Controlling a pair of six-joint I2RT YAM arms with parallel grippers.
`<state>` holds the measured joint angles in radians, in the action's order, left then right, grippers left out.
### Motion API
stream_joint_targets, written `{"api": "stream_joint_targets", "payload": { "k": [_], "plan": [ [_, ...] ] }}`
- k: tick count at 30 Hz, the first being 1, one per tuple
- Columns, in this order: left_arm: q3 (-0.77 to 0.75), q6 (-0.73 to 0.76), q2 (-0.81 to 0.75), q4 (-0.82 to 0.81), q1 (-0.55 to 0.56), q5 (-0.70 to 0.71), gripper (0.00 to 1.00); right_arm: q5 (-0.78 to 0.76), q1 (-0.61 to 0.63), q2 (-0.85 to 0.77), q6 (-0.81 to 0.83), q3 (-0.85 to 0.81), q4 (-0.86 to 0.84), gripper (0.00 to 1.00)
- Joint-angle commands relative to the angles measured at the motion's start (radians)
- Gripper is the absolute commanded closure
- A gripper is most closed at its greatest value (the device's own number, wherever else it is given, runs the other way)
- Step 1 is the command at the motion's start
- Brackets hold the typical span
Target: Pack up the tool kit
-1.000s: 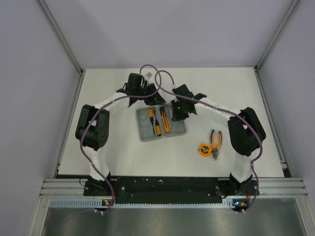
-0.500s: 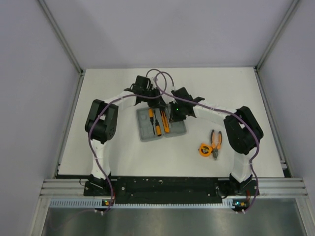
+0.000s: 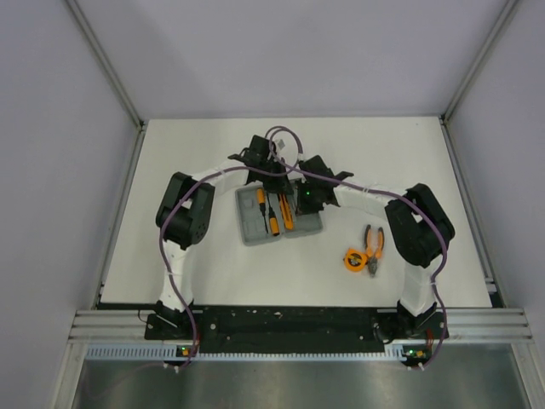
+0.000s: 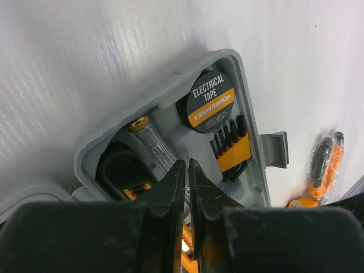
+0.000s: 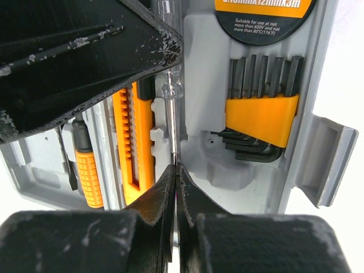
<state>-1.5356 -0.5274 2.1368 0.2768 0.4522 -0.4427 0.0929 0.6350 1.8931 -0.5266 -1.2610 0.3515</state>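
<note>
The grey tool kit case (image 3: 252, 228) lies open mid-table, with orange-and-black tools (image 3: 274, 210) in its slots. It holds electrical tape (image 4: 211, 102), hex keys (image 5: 261, 114), an orange knife (image 5: 133, 142) and an orange screwdriver (image 5: 89, 176). My right gripper (image 5: 176, 166) is shut on the thin metal shaft of a clear-handled screwdriver (image 5: 171, 88) lying in the case. My left gripper (image 4: 186, 164) is shut, with its tips over that screwdriver's clear handle (image 4: 152, 142). The pliers (image 3: 373, 241) and the round tape measure (image 3: 354, 258) lie outside the case to the right.
Both grippers meet over the back of the case, left gripper (image 3: 269, 173) and right gripper (image 3: 304, 198). The left fingers (image 5: 85, 57) fill the upper left of the right wrist view. The case latch (image 5: 327, 159) sticks out on the right. Grey walls surround the table.
My left arm has brought its gripper down over the back of the case. My right gripper has moved slightly down over the case.
</note>
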Motion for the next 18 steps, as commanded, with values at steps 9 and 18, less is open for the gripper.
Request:
{"api": "stream_joint_targets", "payload": {
  "k": [9, 18],
  "plan": [
    [-0.046, 0.023, 0.021, 0.07, 0.025, 0.125, 0.89, -0.022, 0.019, 0.012, -0.003, 0.037, -0.043, 1.0],
    [-0.043, 0.02, 0.038, 0.081, 0.034, 0.107, 0.92, -0.012, 0.032, 0.015, -0.016, 0.069, -0.054, 1.0]
  ]
}}
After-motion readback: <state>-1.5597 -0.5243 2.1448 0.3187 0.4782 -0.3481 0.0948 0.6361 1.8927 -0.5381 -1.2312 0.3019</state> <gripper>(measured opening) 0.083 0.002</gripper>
